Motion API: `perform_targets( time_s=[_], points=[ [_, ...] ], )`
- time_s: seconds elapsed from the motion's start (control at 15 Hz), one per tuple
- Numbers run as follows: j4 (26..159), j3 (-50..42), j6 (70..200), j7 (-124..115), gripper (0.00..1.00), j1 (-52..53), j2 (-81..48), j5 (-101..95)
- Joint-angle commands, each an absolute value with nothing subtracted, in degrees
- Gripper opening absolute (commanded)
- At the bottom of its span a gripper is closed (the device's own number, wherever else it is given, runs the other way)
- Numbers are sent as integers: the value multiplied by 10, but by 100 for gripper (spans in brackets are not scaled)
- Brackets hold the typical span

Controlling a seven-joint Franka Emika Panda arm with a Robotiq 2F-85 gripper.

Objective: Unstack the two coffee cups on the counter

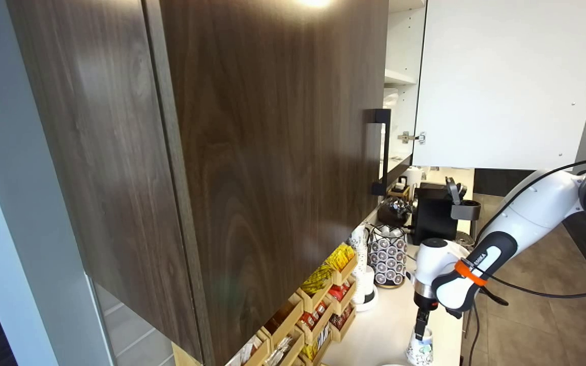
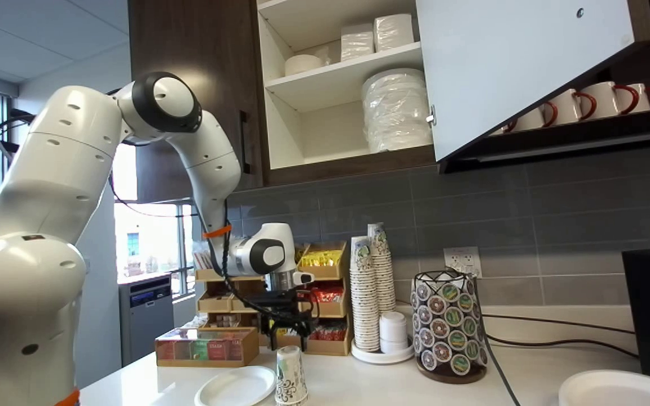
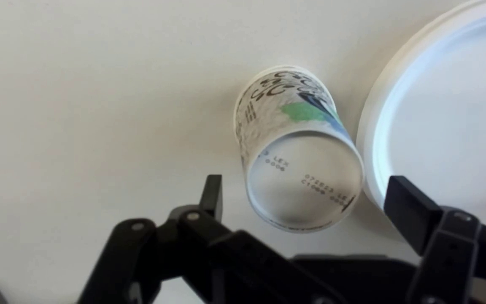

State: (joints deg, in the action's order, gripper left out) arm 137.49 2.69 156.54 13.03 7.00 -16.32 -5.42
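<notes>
On ctr [image 2: 364,386]: 2 inverted patterned cups [image 3: 299,150]

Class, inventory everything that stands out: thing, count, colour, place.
coffee cups: apparently two, patterned white, nested on counter
counter: one, whitish, under cups
plate: one, white, beside cups
round dish: one, white, at picture edge
cup towers: two, white, by wall
pod canister: one, multicoloured, near towers
packet rack: one, tan, near towers
cabinets: one run, brown, overhead
wrapped packages: several, white, inside cabinets
mugs: several, white, on shelf
arm: one, white, above counter
gripper: one, black, open over cups
</notes>
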Motion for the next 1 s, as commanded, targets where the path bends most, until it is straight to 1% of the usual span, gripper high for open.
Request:
perform_targets(
  time_s=[0.0,0.07,0.13,0.2,0.4,0.47,0.93],
  points=[
    [1366,30,1554,111,87,64,-170,-73],
    [1366,30,1554,111,86,63,-170,-73],
    [1365,30,1554,111,73,62,-171,-73],
    [1365,30,1555,111,69,62,-170,-73],
    [1364,30,1555,111,45,61,-169,-74],
    [1363,30,1554,111,39,60,-169,-74],
    [1362,29,1548,110,38,59,-160,-75]
  ],
)
